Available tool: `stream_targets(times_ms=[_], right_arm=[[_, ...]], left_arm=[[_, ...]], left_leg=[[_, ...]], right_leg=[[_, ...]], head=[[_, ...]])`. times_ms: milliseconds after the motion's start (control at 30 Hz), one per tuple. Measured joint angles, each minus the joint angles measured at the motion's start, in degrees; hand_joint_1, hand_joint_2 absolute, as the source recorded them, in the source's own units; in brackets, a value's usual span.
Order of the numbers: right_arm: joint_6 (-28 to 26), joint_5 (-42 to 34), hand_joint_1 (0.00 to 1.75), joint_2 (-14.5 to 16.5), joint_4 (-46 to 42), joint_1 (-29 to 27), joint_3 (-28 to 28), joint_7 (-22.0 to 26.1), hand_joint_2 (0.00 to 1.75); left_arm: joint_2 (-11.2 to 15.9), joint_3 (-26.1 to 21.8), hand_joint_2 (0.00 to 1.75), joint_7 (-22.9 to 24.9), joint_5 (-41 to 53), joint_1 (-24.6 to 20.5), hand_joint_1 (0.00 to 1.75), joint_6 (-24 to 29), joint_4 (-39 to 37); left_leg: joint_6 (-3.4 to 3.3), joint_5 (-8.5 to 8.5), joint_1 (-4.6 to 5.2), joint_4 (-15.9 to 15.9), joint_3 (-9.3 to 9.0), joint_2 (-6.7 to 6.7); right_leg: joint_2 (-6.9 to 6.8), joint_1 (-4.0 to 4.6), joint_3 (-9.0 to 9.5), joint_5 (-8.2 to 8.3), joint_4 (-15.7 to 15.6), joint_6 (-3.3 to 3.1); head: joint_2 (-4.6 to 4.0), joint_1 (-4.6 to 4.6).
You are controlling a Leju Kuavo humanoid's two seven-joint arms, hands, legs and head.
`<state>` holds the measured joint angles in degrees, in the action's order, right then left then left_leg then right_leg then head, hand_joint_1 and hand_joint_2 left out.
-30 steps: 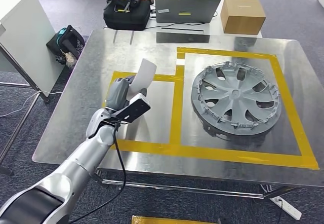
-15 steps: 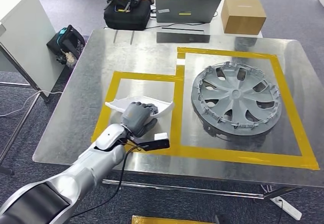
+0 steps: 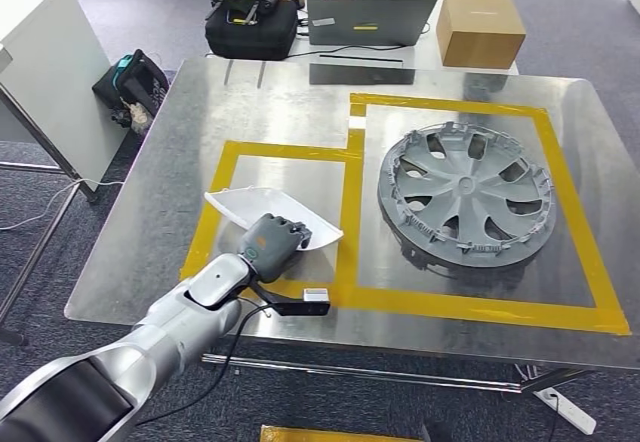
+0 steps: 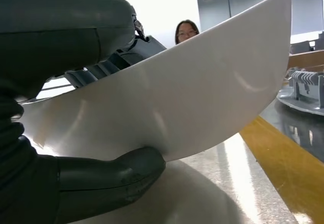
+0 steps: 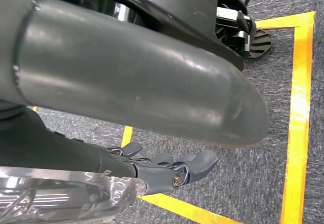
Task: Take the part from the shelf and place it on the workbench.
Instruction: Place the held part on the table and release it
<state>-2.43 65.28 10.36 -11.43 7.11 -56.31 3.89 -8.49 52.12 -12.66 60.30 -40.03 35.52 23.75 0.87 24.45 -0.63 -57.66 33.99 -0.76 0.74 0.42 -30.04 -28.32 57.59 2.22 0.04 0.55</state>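
Observation:
The part (image 3: 249,205) is a long, curved white plastic piece. It is held tilted and low over the left yellow-taped square (image 3: 226,162) of the metal workbench (image 3: 151,222). My left hand (image 3: 275,242) grips its near edge. In the left wrist view the thick thumb (image 4: 111,181) sits under the white part (image 4: 183,97) and the dark fingers (image 4: 95,67) curl over it. Whether the part touches the surface I cannot tell. My right hand (image 5: 172,173) hangs over the carpet with its fingers stretched out, holding nothing.
A grey wheel cover (image 3: 468,202) lies in the right taped square. Behind the bench stand a cardboard box (image 3: 479,29), a laptop (image 3: 370,19) and a black case (image 3: 250,22), with a person seated there. A white table (image 3: 45,72) and a bag (image 3: 132,82) are at the left.
My left hand has brought the white part down from a raised, tilted pose to a low, still tilted hold over the left taped square, then shifted slightly left and nearer.

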Motion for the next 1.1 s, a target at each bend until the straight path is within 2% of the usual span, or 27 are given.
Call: stream_targets(times_ms=[133, 267, 467, 800, 933, 1033, 1100], right_arm=[[-0.08, 0.07, 0.0, 0.01, 0.0, -0.02, 0.07, -0.14, 0.0], [-0.18, 0.04, 0.0, 0.02, 0.01, -0.03, 0.3, -0.15, 0.0], [-0.26, -0.25, 0.0, 0.02, 0.01, -0.07, 0.4, -0.15, 0.0], [-0.28, -0.46, 0.0, 0.02, 0.02, -0.14, 0.4, -0.15, 0.0], [-0.28, -0.53, 0.0, 0.02, 0.02, -0.15, 0.4, -0.14, 0.0], [-0.34, -0.79, 0.0, 0.02, 0.01, -0.17, 0.4, -0.05, 0.0], [-0.41, -1.25, 0.0, 0.02, 0.01, -0.25, 0.4, 0.17, 0.0]], left_arm=[[0.28, 0.11, 1.75, 0.11, -1.11, 0.0, 1.75, 3.54, -0.26], [0.55, -0.06, 1.75, -0.17, -2.07, 0.0, 0.0, 3.99, -0.32], [0.58, -1.2, 1.75, -2.03, -3.85, 0.02, 0.0, 3.96, -0.41], [0.58, -2.83, 1.75, -1.33, -1.17, 0.32, 0.0, 4.47, -0.39], [0.58, -3.16, 0.0, -1.42, -1.03, 0.43, 0.0, 4.5, -0.35], [0.56, -3.97, 0.0, -3.28, -2.22, 0.87, 0.0, 4.51, -0.03], [0.47, -5.48, 0.0, -6.67, -4.79, 1.66, 0.0, 4.54, 0.68]], left_leg=[[0.0, 0.0, 0.0, 0.0, 0.0, 0.0], [0.0, 0.0, 0.0, 0.0, 0.0, 0.0], [0.0, 0.0, 0.0, 0.0, 0.0, 0.0], [0.0, 0.0, 0.0, 0.0, 0.0, 0.0], [0.0, 0.0, 0.0, 0.0, 0.0, 0.0], [0.0, 0.0, 0.0, 0.0, 0.0, 0.0], [0.0, 0.0, 0.0, 0.0, 0.0, 0.0]], right_leg=[[0.0, 0.0, 0.0, 0.0, 0.0, 0.0], [-0.01, 0.0, 0.0, 0.0, 0.0, 0.0], [-0.01, 0.0, 0.0, 0.0, 0.0, 0.0], [-0.01, 0.0, 0.0, 0.0, 0.0, 0.0], [-0.01, 0.0, 0.0, 0.0, 0.0, 0.0], [-0.01, 0.0, 0.0, 0.0, 0.0, 0.0], [-0.01, 0.0, 0.0, 0.0, 0.0, 0.0]], head=[[0.0, -0.01], [0.0, 0.0], [0.0, 0.0], [0.0, 0.0], [0.0, -0.01], [0.0, -0.01], [0.0, -0.01]])
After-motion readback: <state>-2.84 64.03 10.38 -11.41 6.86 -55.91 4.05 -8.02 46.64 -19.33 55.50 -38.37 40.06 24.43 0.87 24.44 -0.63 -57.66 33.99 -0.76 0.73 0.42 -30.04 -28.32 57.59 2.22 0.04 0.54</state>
